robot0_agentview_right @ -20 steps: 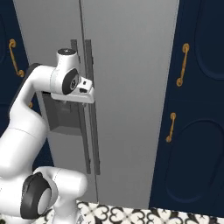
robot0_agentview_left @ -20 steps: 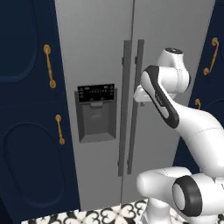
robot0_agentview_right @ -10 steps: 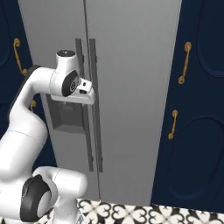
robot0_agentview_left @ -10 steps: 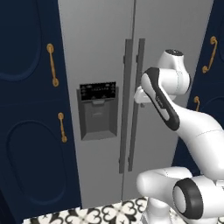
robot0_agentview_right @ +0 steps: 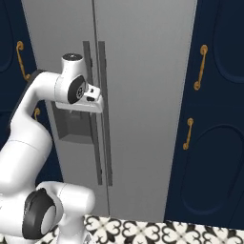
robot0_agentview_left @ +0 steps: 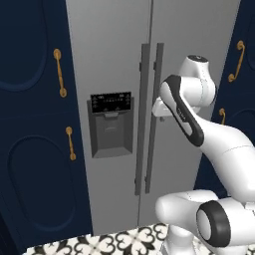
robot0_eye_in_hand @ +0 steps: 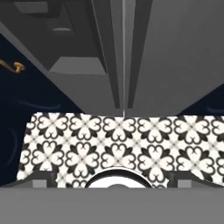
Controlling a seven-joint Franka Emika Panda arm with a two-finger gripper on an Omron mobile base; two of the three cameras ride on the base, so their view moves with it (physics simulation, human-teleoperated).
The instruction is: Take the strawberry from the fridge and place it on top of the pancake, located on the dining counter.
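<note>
The fridge (robot0_agentview_left: pixel 194 35) stands straight ahead with both grey doors shut, so the strawberry is hidden. Its two long dark handles (robot0_agentview_left: pixel 149 149) run down the middle, and the black dispenser panel (robot0_agentview_left: pixel 110 124) sits in the left door. My gripper (robot0_agentview_left: pixel 158 107) hangs just in front of the right handle, at about dispenser height, touching nothing. From the right side the hand (robot0_agentview_right: pixel 93 97) overlaps the handles (robot0_agentview_right: pixel 103 143) on the fridge (robot0_agentview_right: pixel 143 71). In the hand view the fingertips (robot0_eye_in_hand: pixel 43 179) stand wide apart, open and empty, facing the fridge's base (robot0_eye_in_hand: pixel 175 52). The pancake and the dining counter are out of view.
Navy cabinets (robot0_agentview_left: pixel 30 149) with gold handles (robot0_agentview_left: pixel 60 72) flank the fridge on the left, and more of them (robot0_agentview_right: pixel 214 157) on the right. Black-and-white patterned floor tiles (robot0_eye_in_hand: pixel 113 135) run up to the fridge's foot. My own arm (robot0_agentview_right: pixel 28 138) fills the near space.
The whole picture has shifted very slightly, so the camera has moved a little. The arm keeps its pose before the handles and the jaws stay open.
</note>
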